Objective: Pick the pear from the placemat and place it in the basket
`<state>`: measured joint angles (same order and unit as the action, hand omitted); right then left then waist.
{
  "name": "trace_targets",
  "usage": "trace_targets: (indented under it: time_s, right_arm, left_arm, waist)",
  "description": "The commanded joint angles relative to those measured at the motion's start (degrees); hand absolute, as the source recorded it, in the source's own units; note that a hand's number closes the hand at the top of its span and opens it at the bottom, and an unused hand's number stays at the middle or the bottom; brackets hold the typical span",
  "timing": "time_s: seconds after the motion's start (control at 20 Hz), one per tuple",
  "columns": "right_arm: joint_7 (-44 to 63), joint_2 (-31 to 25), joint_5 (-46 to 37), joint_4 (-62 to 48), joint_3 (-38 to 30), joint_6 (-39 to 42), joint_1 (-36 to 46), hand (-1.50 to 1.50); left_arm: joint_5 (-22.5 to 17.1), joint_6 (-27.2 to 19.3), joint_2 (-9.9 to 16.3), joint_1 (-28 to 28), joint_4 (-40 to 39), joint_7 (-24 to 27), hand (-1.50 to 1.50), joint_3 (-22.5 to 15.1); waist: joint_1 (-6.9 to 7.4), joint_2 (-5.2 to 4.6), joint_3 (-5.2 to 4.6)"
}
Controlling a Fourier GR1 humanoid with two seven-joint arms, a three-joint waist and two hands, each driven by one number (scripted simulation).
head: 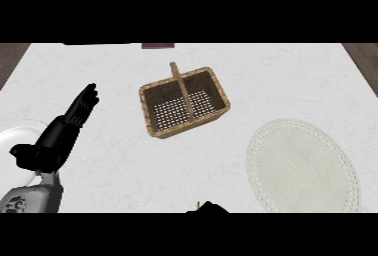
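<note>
— Pear first: where does it lie?

— I cannot tell. A thin pale sliver (198,203) pokes up at the lower edge, touching a dark shape that looks like the right hand (209,207). Whether that sliver belongs to the pear, I cannot say.

— And that right hand, clenched or released?

— Too little of it shows, so I cannot tell. Only its dark top comes in over the edge, well to the right of the left hand's fingers (87,97) and nearer the viewer.

— What about the left hand (65,131)?

— Released. Its fingers are stretched out straight and hold nothing, and they point away across the white worktop (111,175).

— Where is the basket (145,107) from those fingers?

— Just to their right and apart from them. It is a brown wicker one, set at a slant, with its handle arching across the open top.

— And the placemat (303,165)?

— Farther right again, past the basket and well apart from the fingers. It is a pale oval lying flat.

— Anything else close by?

— A white plate (15,137) at the left edge, behind the fingertips. The wrist and forearm cover part of it.
</note>
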<state>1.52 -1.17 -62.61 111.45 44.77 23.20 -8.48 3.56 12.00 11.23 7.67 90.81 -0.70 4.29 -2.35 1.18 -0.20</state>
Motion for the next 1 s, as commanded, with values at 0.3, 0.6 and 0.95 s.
trace_targets:
  time_s: [0.3,0.6,0.95]
  right_arm:
    - [9.7,1.1,15.9,14.5,9.9,-14.3,-2.6,1.5]
    - [15.8,1.0,16.1,15.5,7.3,-18.3,1.5,1.5]
    - [23.2,0.9,11.9,14.0,7.4,-22.9,8.4,1.5]
  left_arm:
    - [-0.1,-0.8,-0.4,1.4,-0.4,-0.8,0.0,0.5]
    - [-0.7,0.5,0.7,-0.8,0.7,-0.2,0.0,1.0]
    - [0.0,0.3,0.5,1.3,-0.3,-0.9,0.0,0.3]
  waist:
    - [-0.73,-0.06,0.06]
    - [-0.2,0.41,-0.12]
    - [-0.05,-0.09,-0.21]
